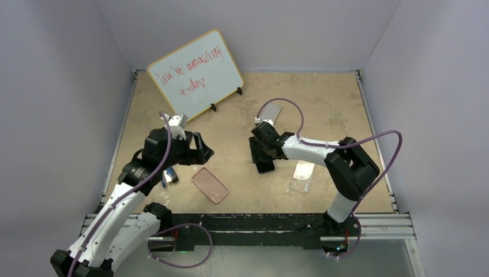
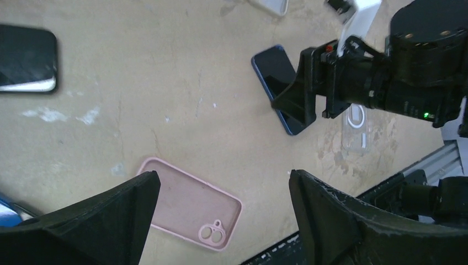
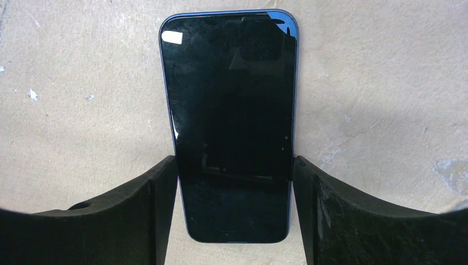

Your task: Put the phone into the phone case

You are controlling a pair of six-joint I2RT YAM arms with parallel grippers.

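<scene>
Shows the phone [image 3: 234, 127] flat on the tabletop [image 3: 375, 83], dark screen up, blue rim visible. Lies near the middle of the work area, between a pink phone case [image 1: 210, 184] on the left and a clear case [image 1: 303, 176] on the right, touching neither. Places the right end effector [image 3: 234, 165] astride one end of the phone, narrowed to the phone's width, with a finger [image 3: 160, 193] against each long edge. Leaves the left end effector [image 2: 223, 182] spread wide and holding nothing, raised above the tabletop with the pink phone case below it, hollow side up. Includes a whiteboard [image 1: 195, 74] with red handwriting, propped at the far left.
</scene>
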